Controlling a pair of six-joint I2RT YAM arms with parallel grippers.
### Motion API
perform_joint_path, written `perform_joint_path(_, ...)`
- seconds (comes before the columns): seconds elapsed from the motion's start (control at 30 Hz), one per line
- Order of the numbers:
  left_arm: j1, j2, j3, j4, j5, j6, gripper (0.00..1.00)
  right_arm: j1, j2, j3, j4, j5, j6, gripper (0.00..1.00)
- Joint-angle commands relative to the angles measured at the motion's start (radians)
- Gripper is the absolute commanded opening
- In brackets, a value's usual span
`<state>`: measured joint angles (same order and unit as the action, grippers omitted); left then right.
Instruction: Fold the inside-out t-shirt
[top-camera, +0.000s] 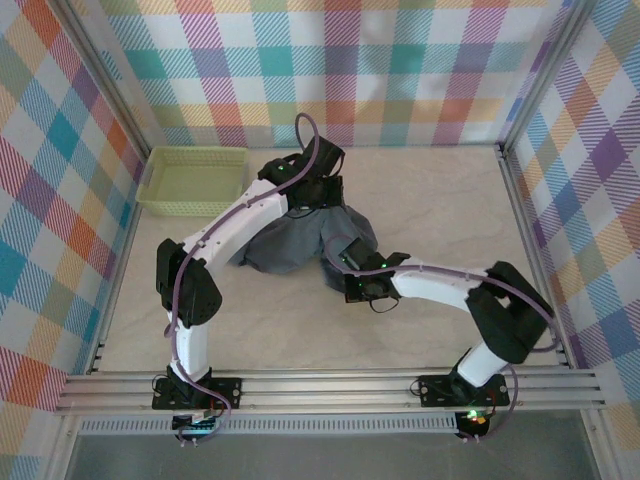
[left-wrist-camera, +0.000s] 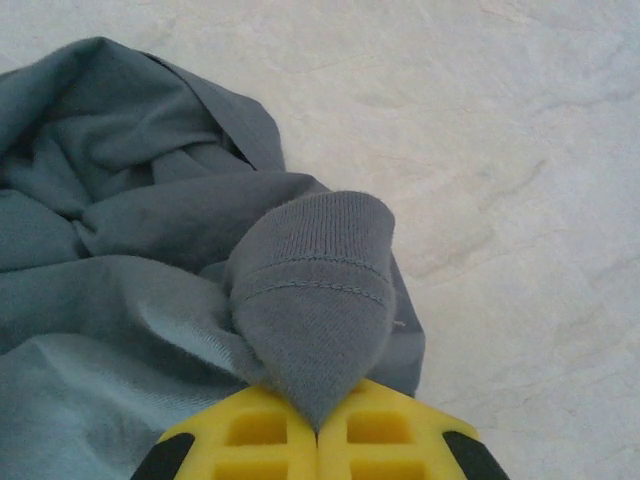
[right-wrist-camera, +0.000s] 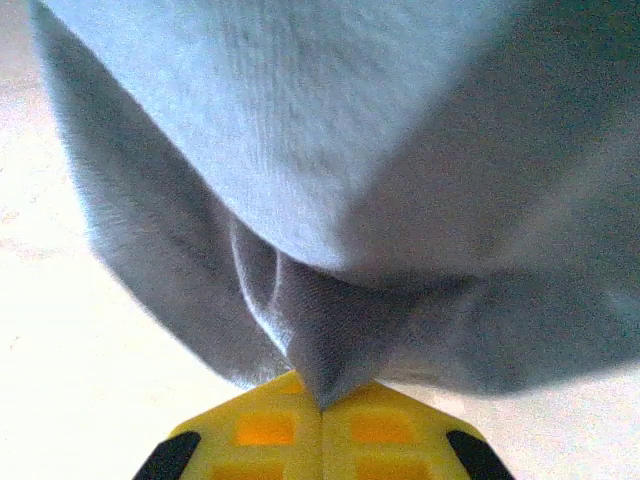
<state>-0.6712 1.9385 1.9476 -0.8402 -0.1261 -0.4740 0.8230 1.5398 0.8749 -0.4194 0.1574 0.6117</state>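
At the bottom of the top view, ribbed aluminium rails carry two arm bases. Just above, right of centre, the right gripper is clamped on a pinch of the inside-out t-shirt. In its wrist view the cloth hangs so close that it blurs, and the yellow waffle-moulded fingers are cut off by the lower edge.

The single shirt lies crumpled mid-frame on the pale, marble-patterned table. It is soft slate-grey knit in deep folds. Both arms cover parts of it, and the sleeves and neckline cannot be made out.

At its far edge the left gripper is pinched shut on a rounded fold of ribbed, stitched hem.

Farther back, upper left, sits one pale yellow-green mesh basket, rectangular. Behind it stand plaid walls.
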Motion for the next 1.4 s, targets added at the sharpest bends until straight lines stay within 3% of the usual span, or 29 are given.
perform_joint_path(0.0,0.024,0.013,0.024,-0.019,-0.095,0.038,0.00,0.006,-0.230,0.063,-0.212,-0.024,-0.043,0.00)
perform_joint_path(0.17,0.030,0.011,0.048,-0.008,-0.096,0.051,0.00,0.005,-0.466,0.135,-0.344,-0.131,-0.071,0.00)
perform_joint_path(0.4,-0.004,0.008,0.049,0.014,-0.072,0.070,0.00,-0.047,-0.486,0.139,-0.343,-0.141,-0.032,0.00)
perform_joint_path(0.5,-0.011,0.017,0.047,0.000,-0.079,0.080,0.00,-0.047,-0.588,0.153,-0.296,-0.185,-0.066,0.00)
perform_joint_path(0.63,-0.019,-0.008,0.005,0.026,-0.071,0.071,0.00,-0.068,-0.612,0.179,-0.424,-0.010,-0.082,0.00)
perform_joint_path(0.8,-0.068,-0.120,-0.130,0.122,-0.047,-0.001,0.00,-0.220,-0.569,0.049,-0.518,0.048,0.020,0.00)
perform_joint_path(1.0,-0.255,-0.196,-0.315,0.275,0.017,-0.098,0.00,-0.569,-0.661,-0.066,-0.468,-0.042,0.054,0.00)
perform_joint_path(1.07,-0.306,-0.206,-0.359,0.317,0.046,-0.105,0.10,-0.684,-0.656,-0.060,-0.454,-0.069,0.047,0.00)
perform_joint_path(1.17,-0.302,-0.219,-0.405,0.322,0.069,-0.127,0.30,-0.831,-0.607,-0.061,-0.410,-0.138,0.018,0.00)
perform_joint_path(1.27,-0.237,-0.245,-0.442,0.262,-0.009,-0.146,0.48,-0.894,-0.545,-0.050,-0.375,-0.161,-0.013,0.00)
perform_joint_path(1.37,-0.121,-0.221,-0.426,0.183,-0.049,-0.139,0.56,-0.895,-0.505,-0.038,-0.341,-0.147,-0.037,0.00)
